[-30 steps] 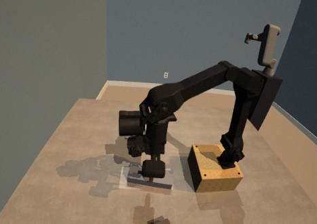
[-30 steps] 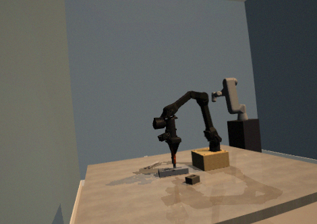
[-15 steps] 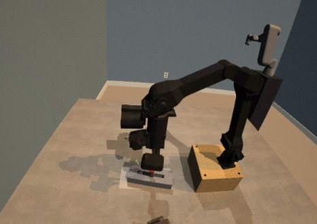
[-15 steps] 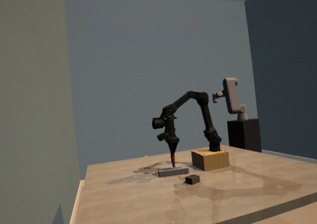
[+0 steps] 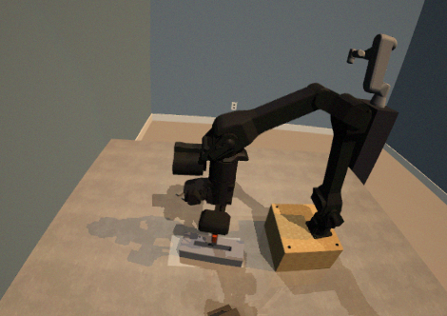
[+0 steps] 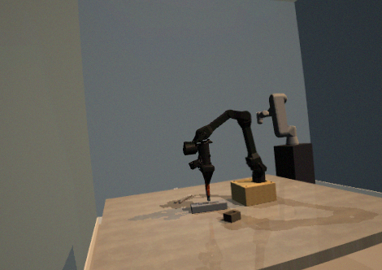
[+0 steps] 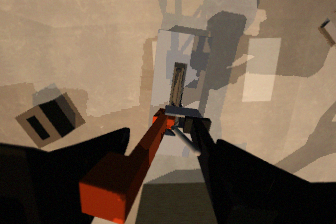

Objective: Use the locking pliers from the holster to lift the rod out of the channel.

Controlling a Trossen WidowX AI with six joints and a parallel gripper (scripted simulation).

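The gripper (image 5: 214, 222) (image 6: 207, 179) (image 7: 173, 139) is grasping the locking pliers (image 5: 214, 238) (image 6: 208, 190) (image 7: 149, 140), its fingers pressing on the outer sides of the spread handles. The pliers are pointing down over the channel block (image 5: 209, 258) (image 6: 209, 208) (image 7: 162, 75), near one end of its slot (image 7: 178, 82). A narrow brownish strip is showing inside the slot, probably the rod, though its ends are not showing clearly; whether the pliers' mouth is already around it, nobody can tell.

The pliers are looking stiff and fairly heavy at the head, so a hold high on the handles is likely letting them swing if the nose is catching the slot wall. The rod is seeming rigid, slim and apt to roll or slip; its middle is offering the best-balanced bite. Squeezing evenly, well down the handles, is giving most leverage for the lock
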